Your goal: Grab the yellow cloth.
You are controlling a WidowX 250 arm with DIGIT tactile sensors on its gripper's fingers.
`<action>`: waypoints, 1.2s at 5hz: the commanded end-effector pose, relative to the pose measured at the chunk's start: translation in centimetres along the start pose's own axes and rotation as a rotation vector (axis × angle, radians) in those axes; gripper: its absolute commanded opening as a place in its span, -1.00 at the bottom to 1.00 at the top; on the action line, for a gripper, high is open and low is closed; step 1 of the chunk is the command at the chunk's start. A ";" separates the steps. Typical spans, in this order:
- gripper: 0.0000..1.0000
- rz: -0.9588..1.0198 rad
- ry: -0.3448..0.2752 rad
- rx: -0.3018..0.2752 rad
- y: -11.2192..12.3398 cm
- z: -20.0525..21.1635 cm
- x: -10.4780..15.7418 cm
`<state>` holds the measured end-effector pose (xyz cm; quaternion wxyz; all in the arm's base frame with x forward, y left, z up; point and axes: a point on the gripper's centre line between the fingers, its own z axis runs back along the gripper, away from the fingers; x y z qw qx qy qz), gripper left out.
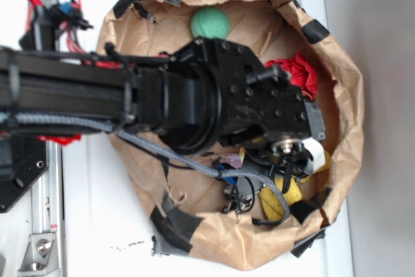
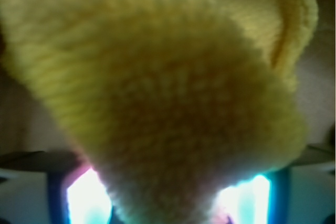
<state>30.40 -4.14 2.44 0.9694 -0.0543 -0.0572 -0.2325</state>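
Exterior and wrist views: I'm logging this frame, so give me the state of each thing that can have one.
yellow cloth: bunched, fills the wrist view right at the gripper; seemingly pinched.
gripper: down inside the paper bag; its jaws are hidden in both views.
red cloth: crumpled, lying untouched in the bag.
green ball: resting loose near the bag's rim.
paper bag: open, rim rolled and taped.

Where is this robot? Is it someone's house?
Probably not a house, more likely a robot lab. The arm sits on a metal rail on a white table, reaching into a taped paper bag holding a green ball and the yellow cloth.
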 end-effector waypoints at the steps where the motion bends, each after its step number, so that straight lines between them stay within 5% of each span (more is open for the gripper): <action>1: -1.00 0.029 -0.081 0.083 0.6 1.9 2.3; 2: -1.00 0.103 -0.129 0.077 1.1 4.2 1.5; 3: -1.00 0.250 -0.200 -0.035 2.1 9.7 -1.1; 4: -1.00 0.323 -0.117 0.026 1.4 15.3 -3.6; 5: -1.00 0.329 -0.153 0.034 0.0 18.6 -5.8; 6: -1.00 0.271 -0.088 0.077 -0.2 17.8 -5.4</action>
